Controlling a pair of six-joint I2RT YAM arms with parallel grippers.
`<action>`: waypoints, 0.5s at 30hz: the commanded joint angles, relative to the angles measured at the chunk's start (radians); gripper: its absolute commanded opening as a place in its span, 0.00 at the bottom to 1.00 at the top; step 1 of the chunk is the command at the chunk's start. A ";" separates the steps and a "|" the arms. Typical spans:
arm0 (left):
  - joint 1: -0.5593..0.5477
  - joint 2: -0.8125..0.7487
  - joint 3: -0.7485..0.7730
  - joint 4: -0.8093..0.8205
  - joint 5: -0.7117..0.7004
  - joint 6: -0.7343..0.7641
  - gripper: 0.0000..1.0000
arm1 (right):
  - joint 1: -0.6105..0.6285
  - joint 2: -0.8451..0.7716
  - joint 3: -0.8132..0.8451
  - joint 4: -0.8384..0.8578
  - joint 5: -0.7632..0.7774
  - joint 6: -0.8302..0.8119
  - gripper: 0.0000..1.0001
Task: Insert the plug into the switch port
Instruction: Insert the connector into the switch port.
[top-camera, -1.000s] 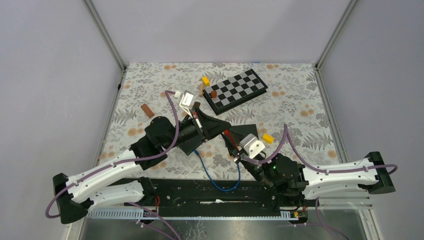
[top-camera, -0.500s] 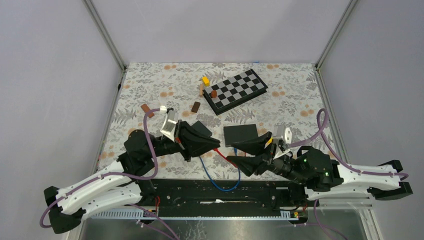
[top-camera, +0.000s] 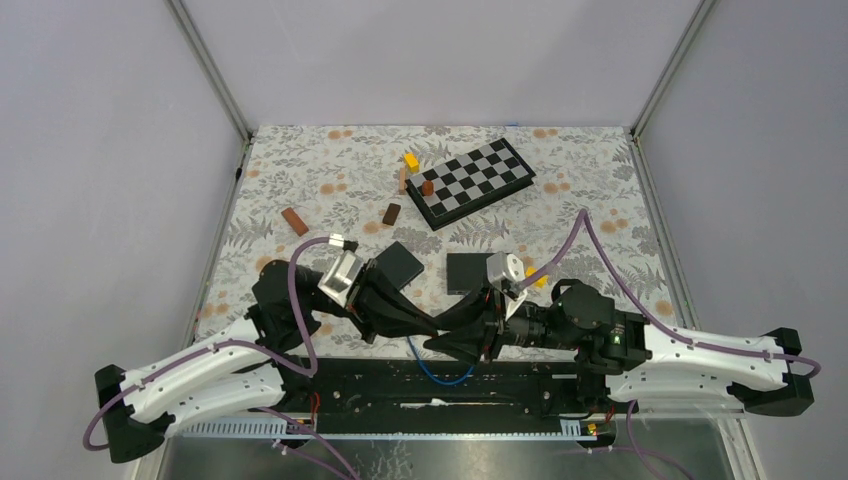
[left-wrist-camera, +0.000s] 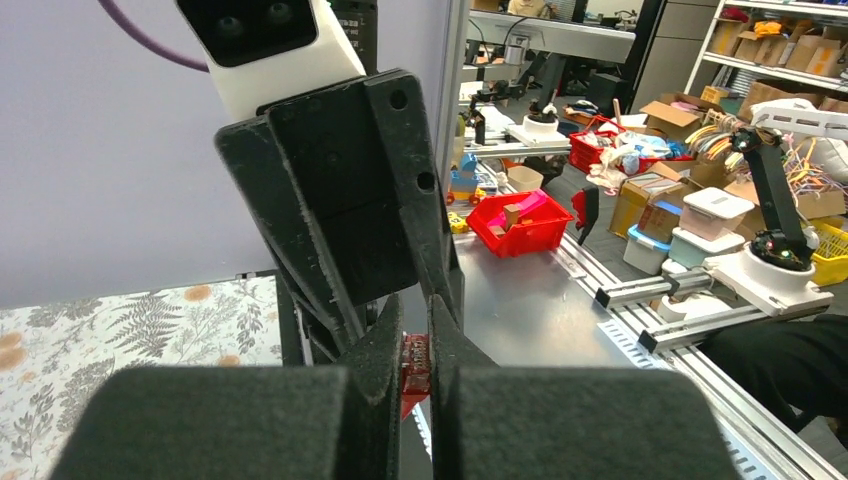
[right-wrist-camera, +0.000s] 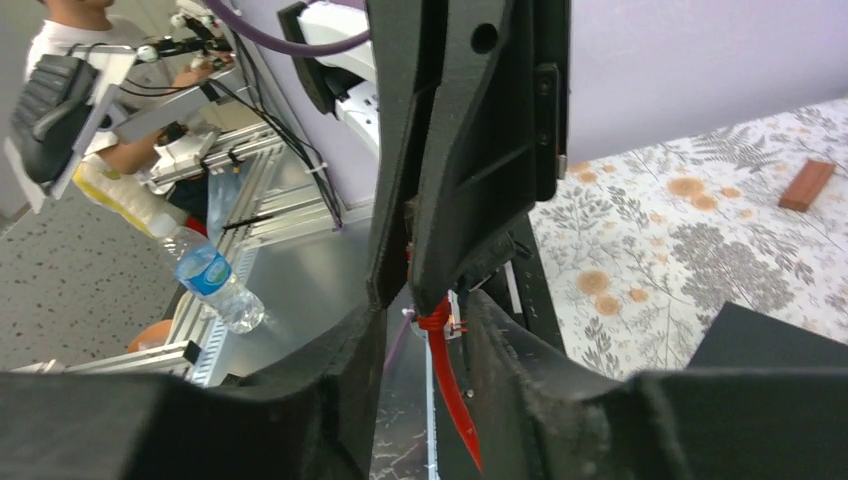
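Note:
My left gripper (top-camera: 436, 326) is shut on a small red plug (left-wrist-camera: 414, 361), pinched between its fingertips (left-wrist-camera: 386, 345) high above the table's near edge. From the plug a red cable (right-wrist-camera: 449, 386) hangs down. My right gripper (top-camera: 452, 329) faces it tip to tip and stands open (right-wrist-camera: 425, 306), its fingers either side of the left gripper's tip and the cable. Two flat black boxes (top-camera: 400, 262) (top-camera: 468, 270) lie on the floral mat behind them. I cannot tell which is the switch, and no port shows.
A blue cable (top-camera: 441, 377) loops over the near rail. A chessboard (top-camera: 470, 182) lies at the back with brown and yellow blocks (top-camera: 411, 160) beside it. Brown blocks (top-camera: 294, 221) (top-camera: 391, 213) lie on the mat, and a yellow block (top-camera: 540, 281) sits by the right wrist.
The left gripper has pulled back from mid-table toward the near edge with the plug. The right gripper has swung left to meet it and its jaws have widened.

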 joint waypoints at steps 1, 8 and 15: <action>-0.002 -0.007 0.023 0.105 0.066 -0.012 0.00 | -0.018 0.006 -0.003 0.115 -0.084 0.049 0.35; -0.003 -0.039 -0.010 0.080 -0.110 -0.019 0.13 | -0.018 0.015 -0.018 0.099 -0.018 0.008 0.00; -0.003 -0.106 -0.044 -0.005 -0.570 -0.111 0.79 | -0.018 -0.063 -0.146 0.175 0.478 -0.132 0.00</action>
